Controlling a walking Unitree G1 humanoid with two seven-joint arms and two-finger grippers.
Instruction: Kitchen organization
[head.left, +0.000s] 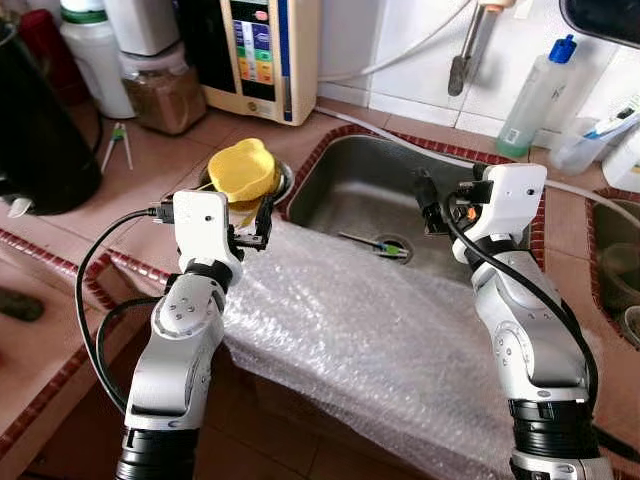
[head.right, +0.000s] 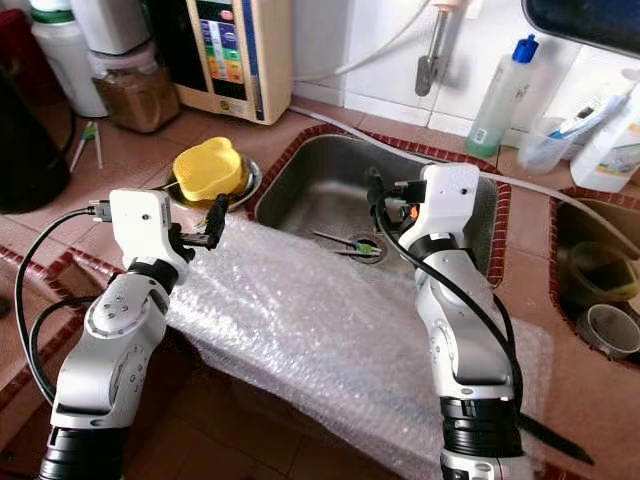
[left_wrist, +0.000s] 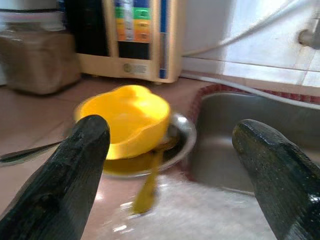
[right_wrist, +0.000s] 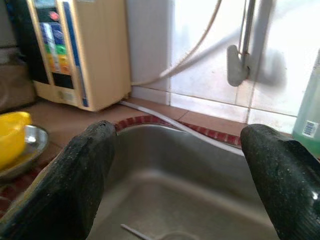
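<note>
My left gripper, fingers wide, hovers near the yellow plastic bowl on its steel plate beside the stainless sink's rim. My right gripper, equally wide, hangs over the basin.

A terracotta-tiled countertop with dark red patterned edging carries a stainless sink set into it, and a sheet of bubble wrap drapes over its front edge just before the sink. Left of the sink stands a metal dish holding a yellow bowl, with a spoon leaning out of it toward the bubble wrap. Along the back wall stand a cream water purifier, a jar of brown powder, a white container, and, to the right, a clear bottle with a blue cap.
</note>
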